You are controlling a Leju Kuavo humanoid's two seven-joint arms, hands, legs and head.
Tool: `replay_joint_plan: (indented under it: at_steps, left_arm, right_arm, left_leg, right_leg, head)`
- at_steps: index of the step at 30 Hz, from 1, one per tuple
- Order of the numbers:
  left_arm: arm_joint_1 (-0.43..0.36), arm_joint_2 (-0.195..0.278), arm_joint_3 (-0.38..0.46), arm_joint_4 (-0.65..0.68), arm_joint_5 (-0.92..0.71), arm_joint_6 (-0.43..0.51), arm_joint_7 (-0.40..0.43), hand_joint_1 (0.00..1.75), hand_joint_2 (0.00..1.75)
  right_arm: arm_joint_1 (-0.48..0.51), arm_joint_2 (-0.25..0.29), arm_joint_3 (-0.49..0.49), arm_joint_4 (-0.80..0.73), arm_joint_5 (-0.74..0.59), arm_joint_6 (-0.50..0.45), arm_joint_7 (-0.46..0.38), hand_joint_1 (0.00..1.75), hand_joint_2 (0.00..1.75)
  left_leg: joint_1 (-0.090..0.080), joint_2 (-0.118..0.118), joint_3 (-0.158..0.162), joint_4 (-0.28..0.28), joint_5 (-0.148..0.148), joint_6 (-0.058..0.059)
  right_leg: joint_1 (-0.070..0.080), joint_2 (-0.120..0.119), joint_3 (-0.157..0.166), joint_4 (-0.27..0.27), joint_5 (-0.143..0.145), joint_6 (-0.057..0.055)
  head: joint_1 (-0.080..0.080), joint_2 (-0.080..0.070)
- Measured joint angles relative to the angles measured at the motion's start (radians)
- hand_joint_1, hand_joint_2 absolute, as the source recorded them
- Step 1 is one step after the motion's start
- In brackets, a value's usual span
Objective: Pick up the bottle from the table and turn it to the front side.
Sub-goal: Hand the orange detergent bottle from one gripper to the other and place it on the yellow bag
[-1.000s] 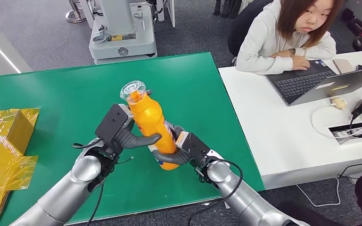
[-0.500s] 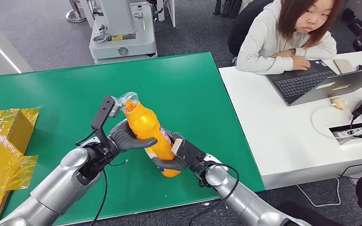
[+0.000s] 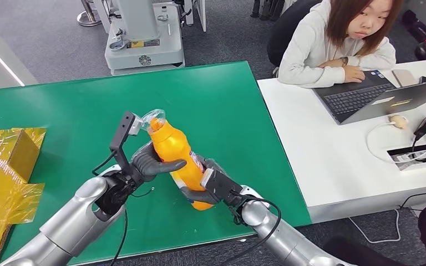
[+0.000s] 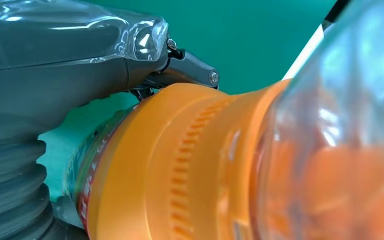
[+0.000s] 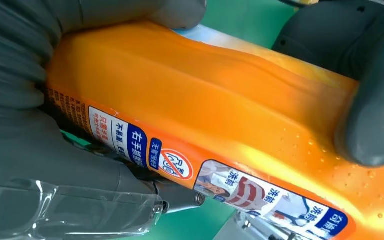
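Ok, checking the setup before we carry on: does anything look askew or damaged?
Nothing looks spilled or damaged. The bottle is off the table and tilted, held between the left hand and right hand. Crumpled yellow wrapping sits at the table's left edge.

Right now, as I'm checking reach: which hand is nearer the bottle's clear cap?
Left. The left hand grips the bottle just below the clear cap; the right hand holds its base.

Bottle (image 3: pixel 177 158) tilted above table (image 3: pixel 227 105), between left hand (image 3: pixel 147 164) and right hand (image 3: pixel 205 191).
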Motion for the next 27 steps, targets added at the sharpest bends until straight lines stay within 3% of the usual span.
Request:
replay_joint_plan:
  at_steps: [3, 4, 7, 12, 16, 23, 27]
  left_arm:
    - [0.010, -0.001, -0.008, -0.028, -0.002, 0.037, -0.011, 1.75, 1.75]
    - [0.013, 0.000, -0.010, -0.035, -0.009, 0.047, -0.019, 1.75, 1.75]
    - [0.016, 0.005, -0.029, -0.059, -0.110, 0.114, -0.086, 1.75, 1.75]
    - [0.018, 0.031, -0.090, -0.109, -0.467, 0.298, -0.200, 1.75, 1.75]
    - [0.019, 0.049, -0.122, -0.131, -0.690, 0.391, -0.210, 1.75, 1.75]
    - [0.015, 0.070, -0.131, -0.135, -0.896, 0.472, -0.210, 1.75, 1.75]
    - [-0.012, 0.097, -0.143, -0.131, -1.143, 0.585, -0.167, 1.75, 1.75]
  right_arm:
    - [0.012, -0.004, -0.004, -0.018, 0.009, -0.002, 0.004, 0.34, 1.75]
    - [0.014, -0.005, -0.004, -0.022, 0.011, -0.001, 0.004, 0.00, 1.75]
    - [0.020, -0.008, -0.004, -0.031, 0.014, 0.008, -0.002, 0.00, 1.75]
    - [0.029, -0.012, -0.004, -0.048, 0.014, 0.021, -0.014, 0.00, 1.75]
    - [0.029, -0.014, -0.004, -0.054, 0.014, 0.024, -0.018, 0.00, 1.75]
    - [0.058, -0.014, -0.003, -0.076, 0.028, 0.038, -0.031, 0.00, 1.75]
    - [0.097, -0.014, 0.000, -0.105, 0.056, 0.050, -0.037, 0.00, 1.75]
  left_leg:
    - [0.000, 0.001, 0.000, 0.000, 0.000, 0.000]
    - [0.000, 0.000, 0.000, 0.000, 0.000, 0.000]
    - [0.000, 0.000, 0.000, 0.000, 0.000, 0.000]
    - [0.000, 0.001, 0.000, 0.000, 0.000, 0.000]
    - [0.000, 0.001, 0.000, 0.000, 0.000, 0.000]
    - [0.000, 0.001, 0.000, 0.000, 0.000, 0.000]
    - [0.000, 0.001, 0.000, 0.000, 0.000, 0.000]
  right_leg:
    - [0.000, 0.000, 0.000, 0.000, 0.000, 0.000]
    - [0.000, 0.000, 0.000, 0.000, 0.000, 0.000]
    - [0.000, 0.000, 0.000, 0.000, 0.000, 0.000]
    - [0.000, 0.001, 0.000, 0.000, 0.000, 0.000]
    - [0.000, 0.001, 0.000, 0.000, 0.000, 0.000]
    - [0.000, 0.000, 0.000, 0.000, 0.000, 0.000]
    - [0.000, 0.001, -0.001, 0.000, 0.000, 0.000]
  head:
    - [0.000, 0.000]
    - [0.000, 0.000]
    - [0.000, 0.000]
    - [0.000, 0.000]
    - [0.000, 0.000]
    - [0.000, 0.000]
    - [0.000, 0.000]
